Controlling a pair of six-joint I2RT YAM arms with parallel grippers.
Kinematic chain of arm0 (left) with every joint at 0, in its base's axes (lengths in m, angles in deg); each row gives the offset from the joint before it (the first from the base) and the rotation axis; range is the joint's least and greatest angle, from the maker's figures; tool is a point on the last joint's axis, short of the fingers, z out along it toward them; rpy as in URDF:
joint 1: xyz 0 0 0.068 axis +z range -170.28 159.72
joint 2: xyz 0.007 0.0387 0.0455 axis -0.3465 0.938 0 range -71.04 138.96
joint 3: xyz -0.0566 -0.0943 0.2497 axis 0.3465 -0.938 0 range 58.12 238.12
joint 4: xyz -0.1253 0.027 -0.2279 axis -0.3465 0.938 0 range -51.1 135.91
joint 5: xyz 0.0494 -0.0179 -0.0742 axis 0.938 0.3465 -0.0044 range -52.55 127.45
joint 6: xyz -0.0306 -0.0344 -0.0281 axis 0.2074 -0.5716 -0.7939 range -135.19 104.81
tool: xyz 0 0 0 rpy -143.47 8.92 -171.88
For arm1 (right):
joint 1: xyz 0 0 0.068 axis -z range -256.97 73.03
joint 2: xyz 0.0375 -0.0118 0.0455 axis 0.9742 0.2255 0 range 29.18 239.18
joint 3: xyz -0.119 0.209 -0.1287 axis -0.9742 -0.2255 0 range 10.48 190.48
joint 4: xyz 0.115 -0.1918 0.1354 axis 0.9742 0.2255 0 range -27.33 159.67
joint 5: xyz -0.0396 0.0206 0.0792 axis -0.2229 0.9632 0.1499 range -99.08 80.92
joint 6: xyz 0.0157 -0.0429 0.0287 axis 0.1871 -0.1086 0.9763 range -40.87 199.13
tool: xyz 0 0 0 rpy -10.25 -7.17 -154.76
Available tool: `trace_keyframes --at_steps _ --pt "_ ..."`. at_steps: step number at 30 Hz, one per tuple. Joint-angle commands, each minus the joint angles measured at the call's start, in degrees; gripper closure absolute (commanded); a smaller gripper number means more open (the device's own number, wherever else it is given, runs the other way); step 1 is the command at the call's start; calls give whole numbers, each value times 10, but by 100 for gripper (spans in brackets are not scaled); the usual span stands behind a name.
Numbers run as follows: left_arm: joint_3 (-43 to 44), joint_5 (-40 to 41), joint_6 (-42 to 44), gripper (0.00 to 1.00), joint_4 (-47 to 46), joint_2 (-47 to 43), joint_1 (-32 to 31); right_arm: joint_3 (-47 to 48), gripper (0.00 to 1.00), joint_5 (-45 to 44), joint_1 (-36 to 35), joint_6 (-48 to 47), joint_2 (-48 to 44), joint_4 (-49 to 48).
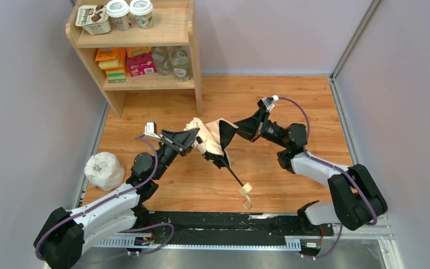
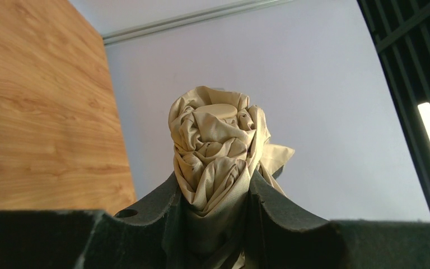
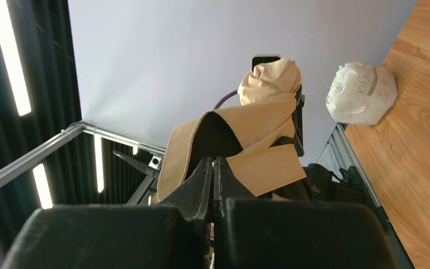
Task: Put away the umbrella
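**Umbrella held between both grippers at table centre**

You have the umbrella [image 1: 213,140] gathered into a crumpled beige bundle near the middle of the table [image 1: 302,106], with an arm on either side of it. Your left gripper [image 1: 187,139] comes in from 9 o'clock of the bundle. Its fingers stand partway apart and clamp the bunched fabric, which bulges out past the fingertips in the left wrist view. Your right gripper [image 1: 236,128] sits at 2 o'clock of the bundle. Its fingers are pressed fully together, pinching a flap of the canopy whose dark inner side shows.

From the bundle the thin black shaft [image 1: 234,175] slants away toward 5 o'clock and ends at the small wooden handle [image 1: 245,189], with the strap [image 1: 247,203] looped just beyond it. You cannot tell whether the handle touches the table.

A white bag [image 1: 104,170] lies at the table's 9 o'clock edge, well apart from the umbrella, and a wooden shelf [image 1: 193,61] stands at 11 o'clock.
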Motion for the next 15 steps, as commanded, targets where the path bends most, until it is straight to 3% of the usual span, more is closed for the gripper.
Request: trace_keyframes --at_steps 1,3,6,10,15 --pt "0 60 39 100 73 -8 3 6 100 -69 -28 -99 -93 64" --pt "-5 89 27 100 106 -19 0 19 100 -84 -43 -158 -140 174" --pt "-11 125 15 100 127 -26 -2 35 100 -97 -48 -216 -189 254" --pt "-24 137 -8 100 74 -5 -2 27 100 -99 -50 -227 -199 265" --pt "5 128 -2 100 147 -7 -11 52 100 -81 -73 -267 -190 291"
